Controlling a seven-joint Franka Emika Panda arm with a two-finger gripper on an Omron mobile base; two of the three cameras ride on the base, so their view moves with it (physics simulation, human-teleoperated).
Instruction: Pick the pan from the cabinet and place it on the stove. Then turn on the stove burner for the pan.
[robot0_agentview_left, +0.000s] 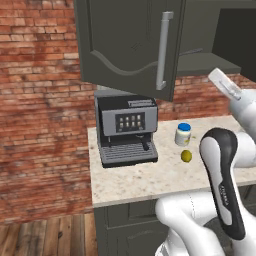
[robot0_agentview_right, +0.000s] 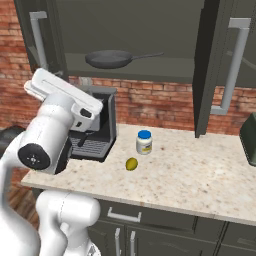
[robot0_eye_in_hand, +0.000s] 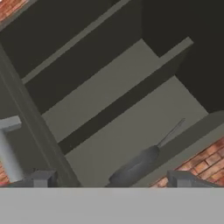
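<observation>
The hand view shows the open end effector (robot0_eye_in_hand: 109, 179) below the pan (robot0_eye_in_hand: 133, 168); the right base view shows a jar (robot0_agentview_right: 144, 142).

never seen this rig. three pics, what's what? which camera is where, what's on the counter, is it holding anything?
It is a rendered kitchen with a white robot arm on a driving base. Two cameras ride on the base, behind the arm to its left and right. The third sits on the hand, looking along the open gripper, which holds nothing. The cabinet stands open with the pan on its lower shelf, handle pointing right in the right view. On the counter are a coffee machine, a blue-lidded jar and a small yellow-green fruit.
</observation>
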